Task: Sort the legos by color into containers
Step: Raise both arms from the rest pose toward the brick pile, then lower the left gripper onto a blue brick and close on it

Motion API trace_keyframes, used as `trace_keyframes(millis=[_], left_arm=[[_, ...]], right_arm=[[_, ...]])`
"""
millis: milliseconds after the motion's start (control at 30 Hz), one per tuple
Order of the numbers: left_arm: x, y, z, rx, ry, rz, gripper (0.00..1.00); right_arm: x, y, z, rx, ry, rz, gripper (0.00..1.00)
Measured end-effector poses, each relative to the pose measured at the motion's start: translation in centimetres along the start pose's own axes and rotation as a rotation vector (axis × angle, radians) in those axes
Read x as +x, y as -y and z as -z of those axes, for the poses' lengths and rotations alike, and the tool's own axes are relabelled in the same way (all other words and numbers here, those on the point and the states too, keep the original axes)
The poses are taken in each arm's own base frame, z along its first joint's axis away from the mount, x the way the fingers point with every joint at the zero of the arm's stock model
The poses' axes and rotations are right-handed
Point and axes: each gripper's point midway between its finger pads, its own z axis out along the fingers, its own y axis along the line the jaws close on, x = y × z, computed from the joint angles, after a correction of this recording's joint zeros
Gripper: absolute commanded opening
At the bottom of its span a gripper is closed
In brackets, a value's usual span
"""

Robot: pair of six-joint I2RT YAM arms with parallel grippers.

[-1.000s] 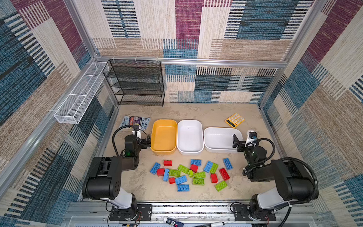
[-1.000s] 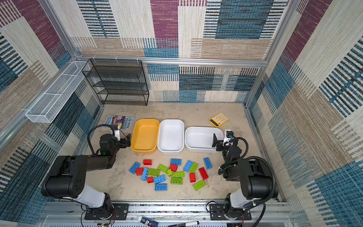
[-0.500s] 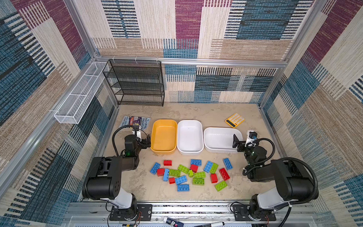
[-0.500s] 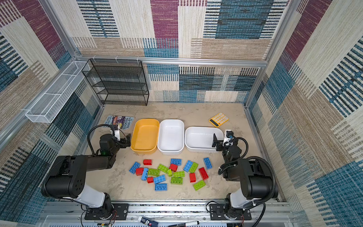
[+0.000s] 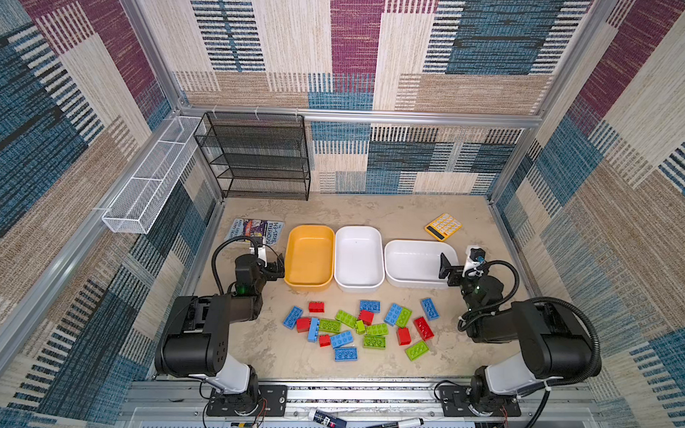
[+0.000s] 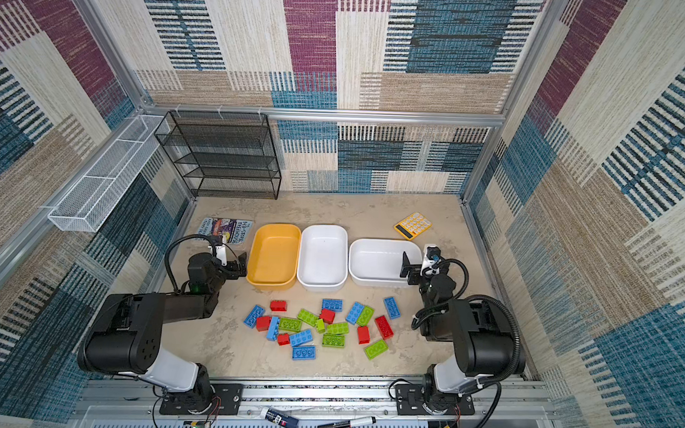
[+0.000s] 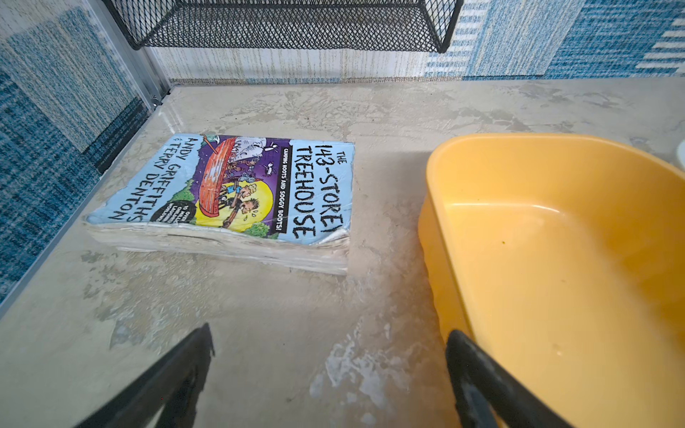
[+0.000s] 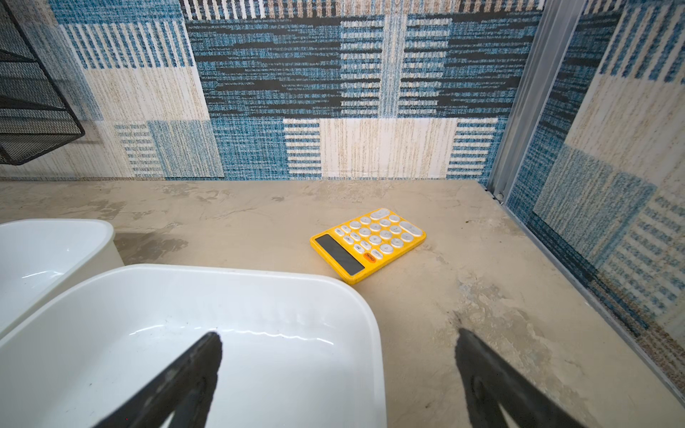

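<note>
Top views, wrists: sorting not begun

Both top views: legos (image 5: 346, 354) are scattered nearside of the empty containers (image 5: 358, 258), long axes pointing all ways. Left wrist: left gripper (image 7: 330, 374) is held wide, empty. Right wrist: right gripper (image 8: 339, 370), wide and empty, straddles a white container (image 8: 278, 296) wall, which could be snagged.

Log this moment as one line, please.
tubs: empty | legos: unsorted | left fingers: open, by yellow tub | right fingers: open, by right white tub

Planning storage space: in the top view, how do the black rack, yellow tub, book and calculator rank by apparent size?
Largest to smallest:
1. black rack, though it is the farthest back
2. yellow tub
3. book, partly hidden
4. calculator
</note>
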Motion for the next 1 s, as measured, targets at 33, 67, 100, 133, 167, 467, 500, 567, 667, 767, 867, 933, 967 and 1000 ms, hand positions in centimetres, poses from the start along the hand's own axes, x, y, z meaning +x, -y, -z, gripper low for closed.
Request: trace_keyframes(millis=[33,67,100,133,167,467,500,567,667,767,867,933,967,1000], left_arm=[[-0.4,0.1,0.3,0.003,0.006,-0.001,1.0],[-0.8,0.0,0.5,0.002,0.015,-0.001,1.0],[-1.5,0.0,0.8,0.002,0.023,-0.001,1.0],[-2.5,0.1,1.1,0.003,0.035,-0.002,1.0],[-3.6,0.0,1.5,0.002,0.05,-0.002,1.0],[-12.0,0.5,6.0,0.031,0.051,-0.014,1.0],[-12.6,0.6,6.6,0.039,0.027,-0.015,0.99],[-13.0,1.2,7.7,0.074,-0.032,-0.019,0.98],[-11.5,2.3,9.2,0.144,-0.166,-0.042,0.98],[-8.5,3.4,11.1,0.21,-0.32,-0.065,0.97],[-5.9,4.2,13.3,0.268,-0.442,-0.092,0.96],[-4.6,4.8,14.9,0.311,-0.497,-0.122,0.96],[-4.0,5.0,15.6,0.331,-0.514,-0.144,0.96],[-3.4,5.3,16.3,0.358,-0.531,-0.172,0.95]], right_arm=[[-0.5,0.0,0.0,0.0,0.007,-0.003,0.99],[-1.2,0.0,-0.1,-0.001,0.018,-0.002,0.99],[-2.1,0.0,-0.1,-0.002,0.034,0.0,0.99],[-3.1,-0.1,-0.1,-0.004,0.054,0.001,0.99],[-3.9,-0.2,0.1,-0.01,0.07,0.003,0.99],[-11.6,-3.0,1.1,-0.161,0.129,0.047,0.99],[-12.2,-3.4,1.2,-0.189,0.12,0.052,0.99],[-13.0,-4.4,1.3,-0.248,0.092,0.066,0.99],[-13.4,-6.0,1.8,-0.344,0.029,0.076,0.99],[-13.3,-7.5,2.5,-0.438,-0.045,0.079,0.99],[-13.2,-9.3,3.5,-0.532,-0.112,0.083,0.99],[-13.1,-10.4,4.2,-0.592,-0.149,0.089,0.99],[-13.0,-11.0,4.6,-0.622,-0.168,0.089,0.99],[-12.9,-11.6,5.0,-0.651,-0.188,0.091,0.99]])
